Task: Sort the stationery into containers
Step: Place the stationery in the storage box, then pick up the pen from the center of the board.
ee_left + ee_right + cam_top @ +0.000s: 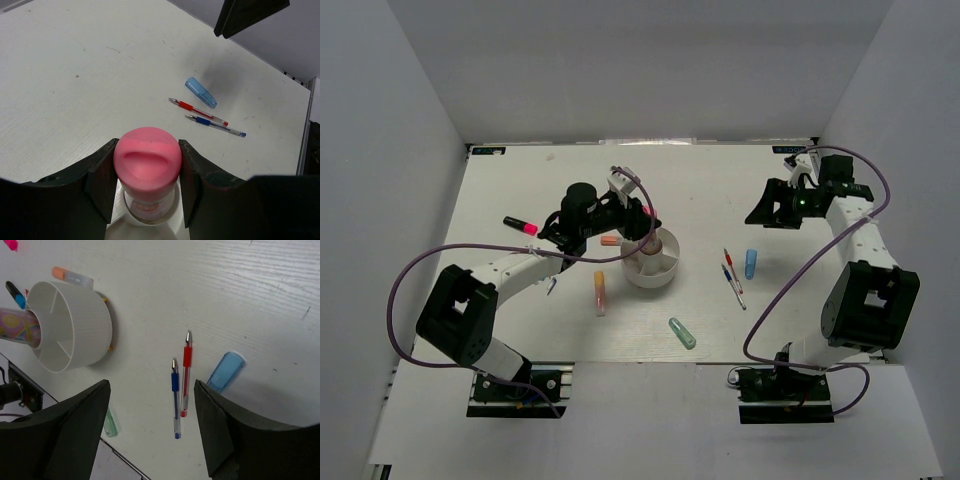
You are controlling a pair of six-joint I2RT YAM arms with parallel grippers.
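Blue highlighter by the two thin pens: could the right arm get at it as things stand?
Probably yes. Nothing lies on the blue highlighter, the red pen lies apart beside it, and the right arm hangs nearby, jaws open and empty.

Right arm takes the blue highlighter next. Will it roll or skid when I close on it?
Probably stiff and light: the blue highlighter looks like a stubby plastic shell. It lies flat on the smooth table, so a one-sided push could skid or roll it, perhaps into the red pen close beside it.
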